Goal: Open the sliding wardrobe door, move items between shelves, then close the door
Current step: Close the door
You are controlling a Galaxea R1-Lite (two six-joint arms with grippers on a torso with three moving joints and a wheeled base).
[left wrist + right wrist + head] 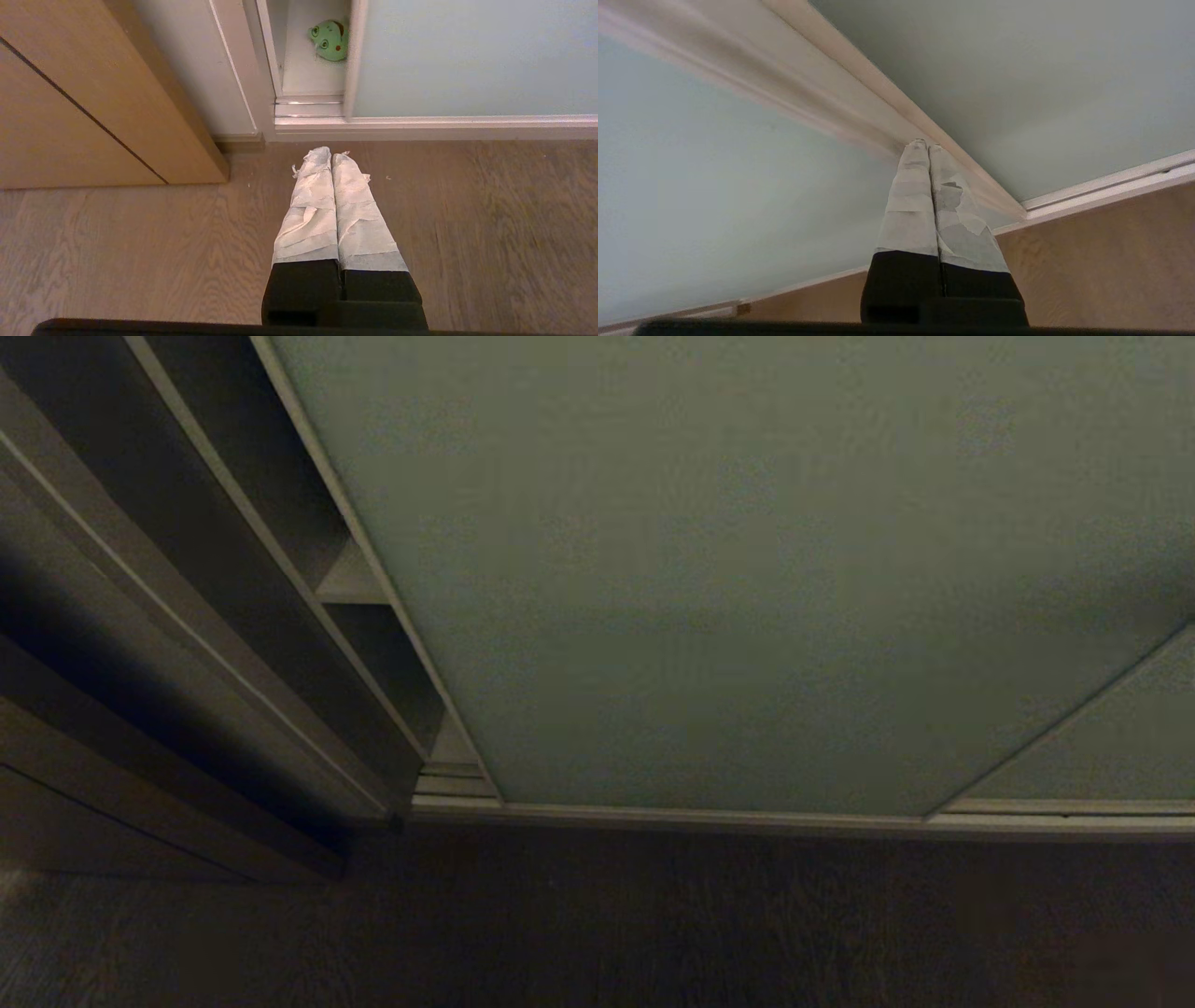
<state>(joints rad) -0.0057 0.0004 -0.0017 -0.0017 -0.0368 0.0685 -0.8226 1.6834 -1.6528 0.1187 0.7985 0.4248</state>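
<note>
L gripper (331,156) hangs parked over the wood floor (140,261), jaws pressed together, empty. At its 12 o'clock, a narrow gap shows a green plush toy (330,40) on a white shelf (306,77). The sliding wardrobe door (472,56), pale grey-green w/ a slim silvery frame, sits at 1 o'clock, nearly shut. R gripper (923,143): jaws together, tips right at the vertical frame strip (878,88) where two panels overlap, strip running 10 to 4 o'clock. R arm looks nearer for the push; door likely slides sideways along the floor track (308,108).
</note>
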